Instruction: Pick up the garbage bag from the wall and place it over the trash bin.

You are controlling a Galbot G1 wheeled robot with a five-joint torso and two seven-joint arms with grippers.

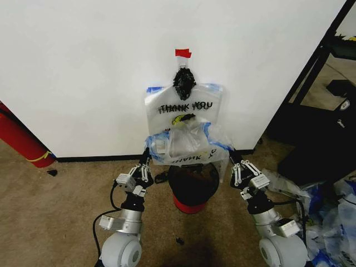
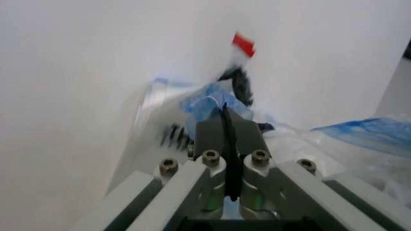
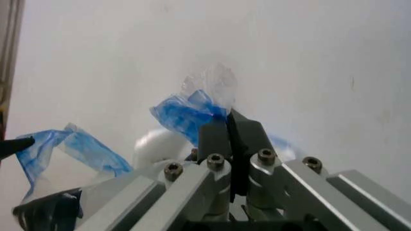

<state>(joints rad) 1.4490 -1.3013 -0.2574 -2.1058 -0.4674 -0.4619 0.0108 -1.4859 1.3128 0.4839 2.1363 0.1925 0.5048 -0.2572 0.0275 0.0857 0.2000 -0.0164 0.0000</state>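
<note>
"THANK YOU" is printed in black on the garbage bag (image 1: 183, 114), which hangs on the white wall (image 1: 83, 67) under a black knotted clump (image 1: 184, 82) and a strip of red tape (image 1: 183, 53). A second line of print lower down is another "THANK YOU", upside down and partly legible. The bag's blue-tinted lower edges are pinched by the left gripper (image 1: 147, 161) and the right gripper (image 1: 232, 158), jaws closed narrowly on plastic. The trash bin (image 1: 192, 186) stands just below, its rim partly hidden by the bag.

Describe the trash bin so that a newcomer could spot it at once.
Start at the white wall where a "THANK YOU" garbage bag hangs. On the carpet below stands the trash bin: small, round, black with a red base, unlike the long red cylinder far left.
</note>
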